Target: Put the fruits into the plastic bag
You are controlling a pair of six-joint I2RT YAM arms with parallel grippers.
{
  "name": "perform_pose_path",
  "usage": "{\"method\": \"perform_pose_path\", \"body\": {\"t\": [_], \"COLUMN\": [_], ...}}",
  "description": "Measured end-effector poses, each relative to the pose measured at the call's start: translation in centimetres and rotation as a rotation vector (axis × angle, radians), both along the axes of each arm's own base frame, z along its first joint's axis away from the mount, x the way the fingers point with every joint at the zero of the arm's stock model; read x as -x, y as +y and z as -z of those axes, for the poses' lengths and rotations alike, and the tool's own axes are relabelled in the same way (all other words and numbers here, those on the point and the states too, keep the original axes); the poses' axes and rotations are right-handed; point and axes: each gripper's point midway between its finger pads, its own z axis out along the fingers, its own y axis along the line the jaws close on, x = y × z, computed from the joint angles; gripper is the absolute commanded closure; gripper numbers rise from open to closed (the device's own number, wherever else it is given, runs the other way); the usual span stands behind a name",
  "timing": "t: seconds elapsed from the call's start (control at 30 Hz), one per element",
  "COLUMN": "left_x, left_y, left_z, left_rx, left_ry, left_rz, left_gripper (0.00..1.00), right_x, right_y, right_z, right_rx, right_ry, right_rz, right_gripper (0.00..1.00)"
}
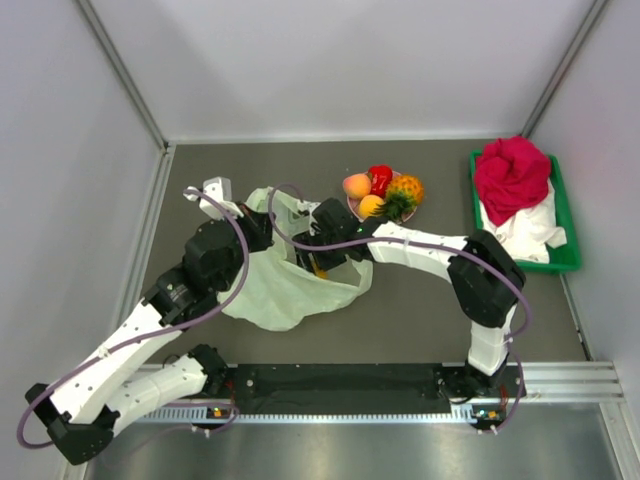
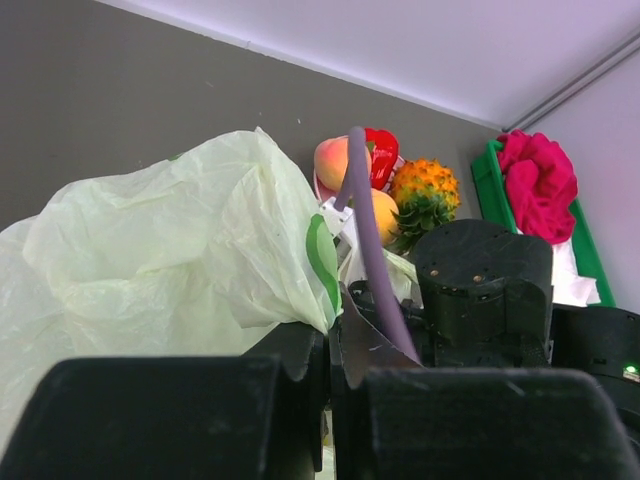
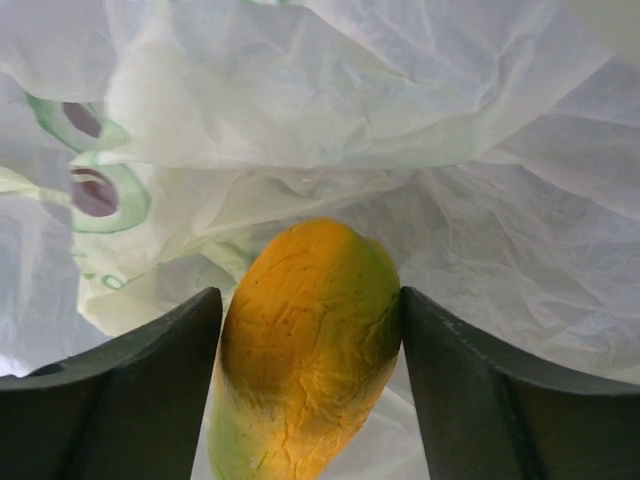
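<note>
The right end effector (image 3: 310,300) is reached into the mouth of the plastic bag (image 1: 285,290), with its two fingers standing fairly wide and opening to let go of a mango (image 3: 305,340). The right wrist view shows the yellow-orange fruit, greenish toward its lower end, filling the gap between the dark fingers and touching both. Crinkled translucent film surrounds it above and on each side. A green printed mark shows through the plastic at the left of that view.

The left end effector (image 2: 330,340) is shut, pinching the bag's upper edge. In the left wrist view the pale-green film rises from between the closed fingers and billows up and to the left. From above, the bag lies spread on the dark surface (image 1: 420,310) between the two arms, with its opening near the middle, where both arms meet.

The remaining fruits huddle together just beyond the bag's mouth, outside it. They are a peach-coloured one (image 1: 356,185), a red one (image 1: 380,178), a small orange pineapple (image 1: 405,190) with a green crown, and a yellow-orange one (image 1: 371,205) nearest the bag.

At the far right of the surface, well apart from the bag, a green tray (image 1: 565,215) holds a red cloth bundle (image 1: 510,175) lying over white cloth (image 1: 535,230).
</note>
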Motion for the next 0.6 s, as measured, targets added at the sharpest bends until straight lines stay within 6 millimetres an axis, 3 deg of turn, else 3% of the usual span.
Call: {"method": "perform_pose_path", "body": {"t": [0.3, 0.6], "left_x": [-0.2, -0.2], "left_y": [-0.2, -0.2], "left_z": [0.5, 0.5], "left_rx": [-0.021, -0.021], "left_ry": [0.01, 0.009], "left_rz": [0.004, 0.003], "left_gripper": [1.0, 1.0], "right_x": [-0.9, -1.4], "right_y": [2.1, 1.6], "right_z": [-4.0, -4.7], "right_rx": [-0.082, -0.092], "right_ry": [-0.033, -0.024], "right_rz": [-0.026, 0.0], "right_gripper": [0.17, 0.2]}}
